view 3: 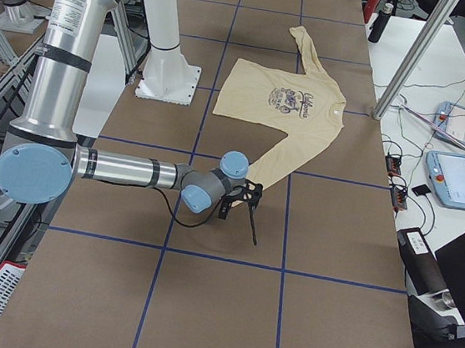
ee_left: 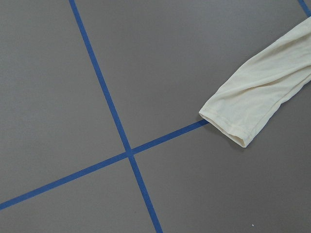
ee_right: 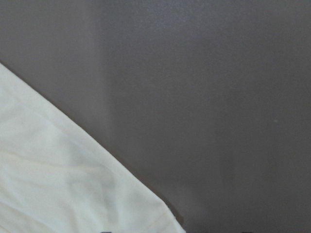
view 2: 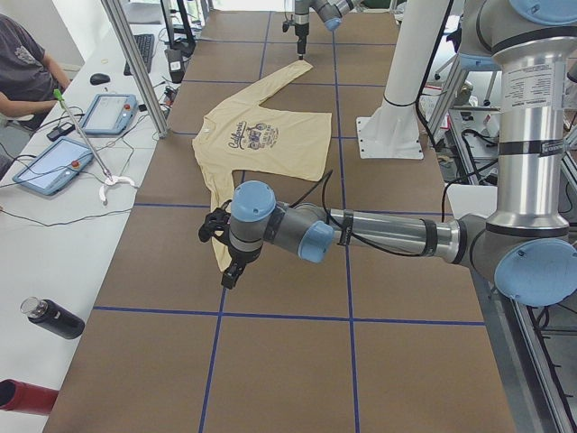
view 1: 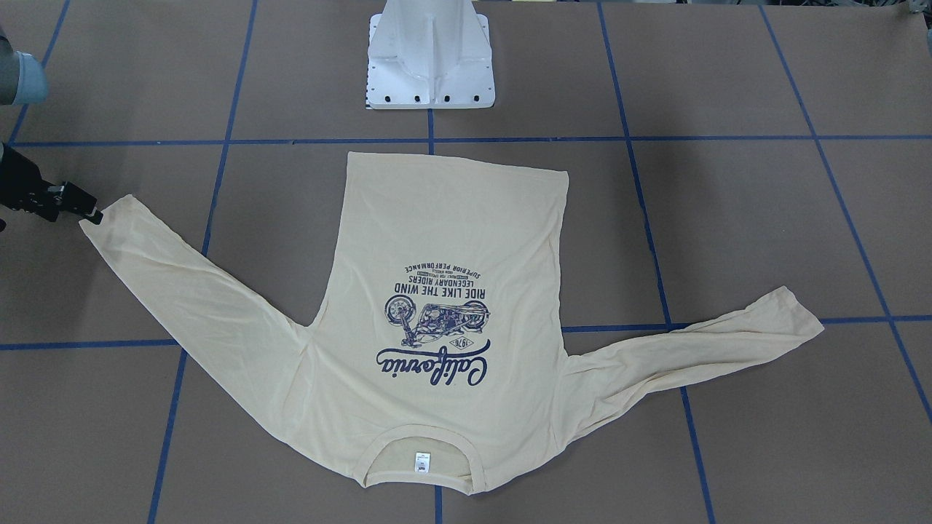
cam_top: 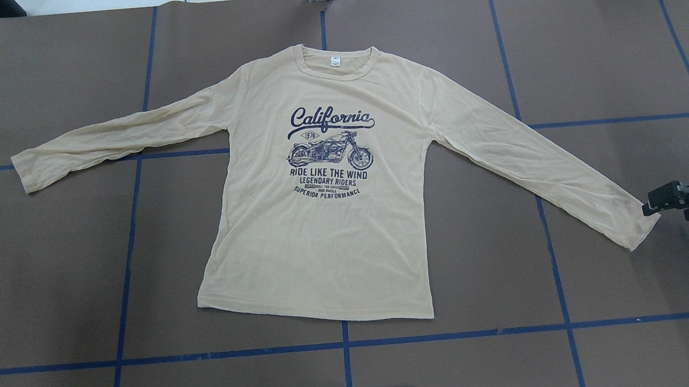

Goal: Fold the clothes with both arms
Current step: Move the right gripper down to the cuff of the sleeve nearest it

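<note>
Cream-yellow long-sleeved shirt [cam_top: 324,244] lies flat on brown bench [cam_top: 69,283]. Left claw [view 2: 230,271] raised away from the other cuff, right claw poised at a cuff, likely for sleeve folds; openings: cannot tell.

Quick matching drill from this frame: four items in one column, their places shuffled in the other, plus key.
1. right claw
2. neck label
3. pedestal base
4. motorcycle print

A. mid-chest on the shirt
B. at a sleeve cuff
C. inside the collar
D. beyond the hem

Pairs: 1-B, 2-C, 3-D, 4-A
</note>
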You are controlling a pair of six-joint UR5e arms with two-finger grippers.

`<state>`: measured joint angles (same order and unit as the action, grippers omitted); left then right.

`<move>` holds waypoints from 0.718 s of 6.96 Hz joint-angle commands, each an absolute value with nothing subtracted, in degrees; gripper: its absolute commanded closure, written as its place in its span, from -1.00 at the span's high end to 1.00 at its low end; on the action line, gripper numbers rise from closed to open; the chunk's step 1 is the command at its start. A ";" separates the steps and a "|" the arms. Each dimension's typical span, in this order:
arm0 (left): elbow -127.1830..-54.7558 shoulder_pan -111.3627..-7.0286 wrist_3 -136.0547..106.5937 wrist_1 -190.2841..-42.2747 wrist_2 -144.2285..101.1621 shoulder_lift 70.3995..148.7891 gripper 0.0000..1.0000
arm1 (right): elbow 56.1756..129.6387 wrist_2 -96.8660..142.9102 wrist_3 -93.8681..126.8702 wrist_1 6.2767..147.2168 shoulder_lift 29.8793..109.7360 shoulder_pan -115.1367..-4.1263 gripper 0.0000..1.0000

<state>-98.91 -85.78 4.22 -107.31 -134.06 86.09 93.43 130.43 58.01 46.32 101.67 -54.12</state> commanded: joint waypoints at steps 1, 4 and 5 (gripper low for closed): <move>-98.88 -85.78 4.22 -107.31 -133.95 86.13 1.00 | 93.16 130.25 58.45 46.32 101.43 -53.79 0.71; -98.88 -85.78 4.22 -107.31 -133.95 86.13 1.00 | 92.99 130.25 59.41 46.32 101.51 -53.70 -0.05; -98.96 -85.78 4.22 -107.31 -133.95 86.13 1.00 | 92.99 130.34 59.59 46.32 101.60 -53.70 -0.34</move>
<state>-98.89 -85.78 4.22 -107.31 -133.95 86.13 93.00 130.27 59.30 46.32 101.53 -53.71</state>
